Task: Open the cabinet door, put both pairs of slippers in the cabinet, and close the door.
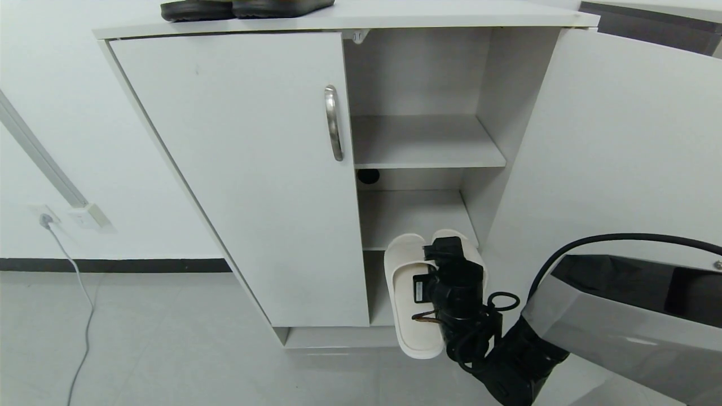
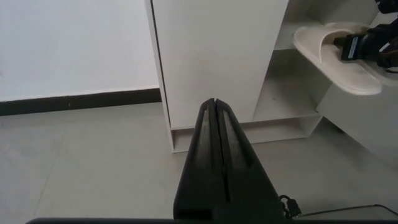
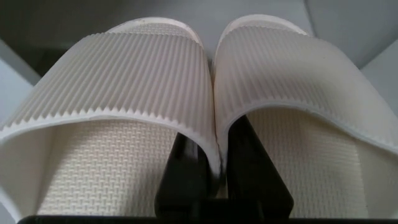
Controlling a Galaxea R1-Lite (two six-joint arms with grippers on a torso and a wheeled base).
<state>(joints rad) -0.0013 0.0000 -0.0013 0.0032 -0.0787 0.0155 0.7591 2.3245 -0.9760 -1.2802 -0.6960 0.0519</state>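
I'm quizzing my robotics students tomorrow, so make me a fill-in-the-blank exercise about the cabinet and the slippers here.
The slippers in the right gripper are ____.
The black slippers lie on ____ of the cabinet.
The cabinet's left door is ____.
The left gripper's jaws are ____.
Missing: white; top; shut; shut.

Wall [image 1: 56, 84]: plain white, evenly lit.
Skirting [image 1: 113, 265]: black strip where the wall meets the floor.
Floor [image 1: 169, 349]: pale grey, smooth, faint joint lines.
Trunking [image 1: 34, 149]: grey strip running slantwise down the wall.
Socket [image 1: 44, 217]: white, low on the wall, with a plug in it.
Cable [image 1: 84, 304]: grey, trailing down to the floor.
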